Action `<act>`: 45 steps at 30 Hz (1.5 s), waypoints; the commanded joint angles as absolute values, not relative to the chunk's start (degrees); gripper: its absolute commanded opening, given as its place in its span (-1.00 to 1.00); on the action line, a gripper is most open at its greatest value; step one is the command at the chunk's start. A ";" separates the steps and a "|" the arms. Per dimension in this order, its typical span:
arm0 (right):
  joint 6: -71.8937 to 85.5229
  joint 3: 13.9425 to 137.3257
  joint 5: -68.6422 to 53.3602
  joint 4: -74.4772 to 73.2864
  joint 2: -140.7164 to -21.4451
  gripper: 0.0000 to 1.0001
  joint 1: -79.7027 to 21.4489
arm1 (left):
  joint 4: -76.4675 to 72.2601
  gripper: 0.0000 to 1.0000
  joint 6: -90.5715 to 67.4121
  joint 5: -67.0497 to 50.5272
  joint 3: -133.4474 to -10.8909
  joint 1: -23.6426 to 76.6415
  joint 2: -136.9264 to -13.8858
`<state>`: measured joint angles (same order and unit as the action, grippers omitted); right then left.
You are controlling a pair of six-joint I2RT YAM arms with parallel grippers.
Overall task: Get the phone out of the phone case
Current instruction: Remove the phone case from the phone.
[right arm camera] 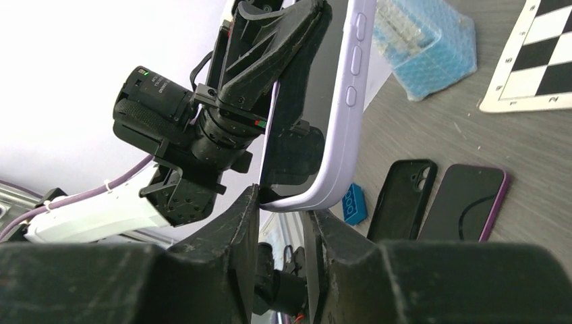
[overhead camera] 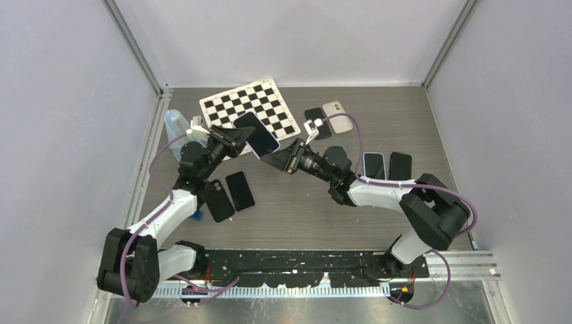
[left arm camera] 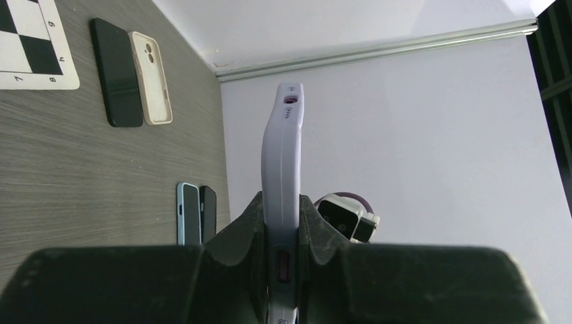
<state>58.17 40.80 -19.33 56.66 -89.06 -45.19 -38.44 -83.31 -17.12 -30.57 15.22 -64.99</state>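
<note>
The left tool is clamped across the faces of a lavender case, so it is steadied in the air, at eleven o'clock over the tabletop. The right tool is set narrowly around its lower corner from four o'clock, likely for peeling. A firm pinch cannot be told. The dark-screened phone is seated inside.
</note>
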 commanded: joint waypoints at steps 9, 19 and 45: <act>35.90 44.93 -10.18 39.76 -86.32 -0.81 -50.65 | -23.18 -1.00 -79.42 -21.20 -40.16 15.82 -61.54; 27.25 45.40 -4.11 33.11 -83.99 -0.87 -52.55 | -17.62 -1.00 -79.60 -22.26 -41.70 15.84 -63.65; 27.53 48.91 -22.43 8.99 -70.28 0.09 -44.50 | -4.52 -1.00 -54.24 -30.74 -51.41 11.39 -65.02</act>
